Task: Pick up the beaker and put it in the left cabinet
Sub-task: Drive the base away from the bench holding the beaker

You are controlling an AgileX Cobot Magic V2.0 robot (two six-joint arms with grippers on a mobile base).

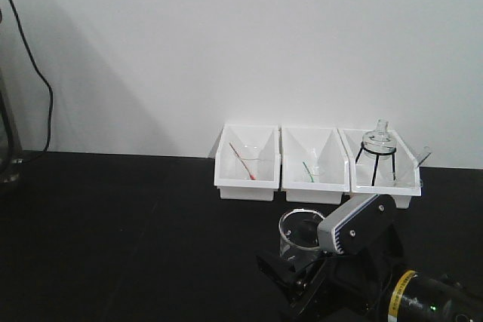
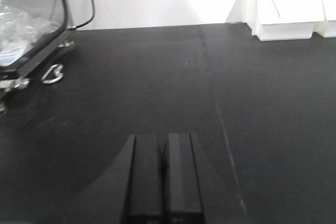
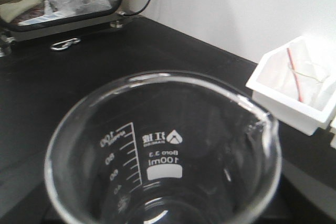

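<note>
Clear, empty 100ml beaker (image 1: 300, 233) sits upright, lip rightward.

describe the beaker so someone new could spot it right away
On the black countertop, find the three white bins along the wall. The beaker is just in front of the middle bin, beside the robot arm. It is a straight-walled clear cylinder printed 100ml, unlike the round flask on a tripod.

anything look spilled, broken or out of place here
Nothing stands out. The beaker is upright, empty and uncracked where visible; the flask stands straight on its tripod in the right bin; no spill on the black countertop.
</note>
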